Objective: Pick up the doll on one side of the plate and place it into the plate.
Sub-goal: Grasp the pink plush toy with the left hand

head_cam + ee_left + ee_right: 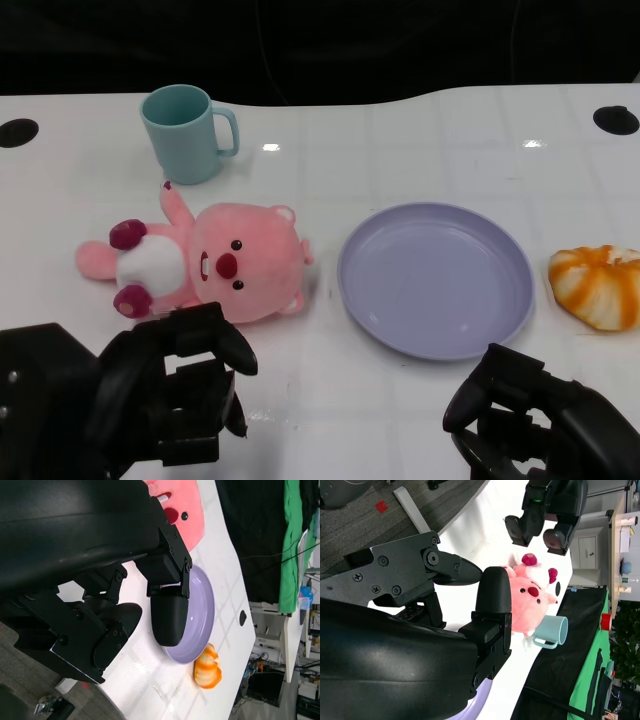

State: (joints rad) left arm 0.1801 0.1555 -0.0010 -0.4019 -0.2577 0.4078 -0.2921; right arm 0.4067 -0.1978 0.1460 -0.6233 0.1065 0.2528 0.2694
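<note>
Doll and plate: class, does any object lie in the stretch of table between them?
Nothing visible does. The pink doll lies beside the purple plate with bare table between; the cup and the orange bun sit off that path.

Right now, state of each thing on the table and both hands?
pink doll: lying on its back, left of the plate, not held.
purple plate: flat, nothing in it.
teal mug: upright, behind the doll.
orange bun: lying right of the plate, apart from it.
left hand: near the doll, holding nothing.
right hand: holding nothing.
</note>
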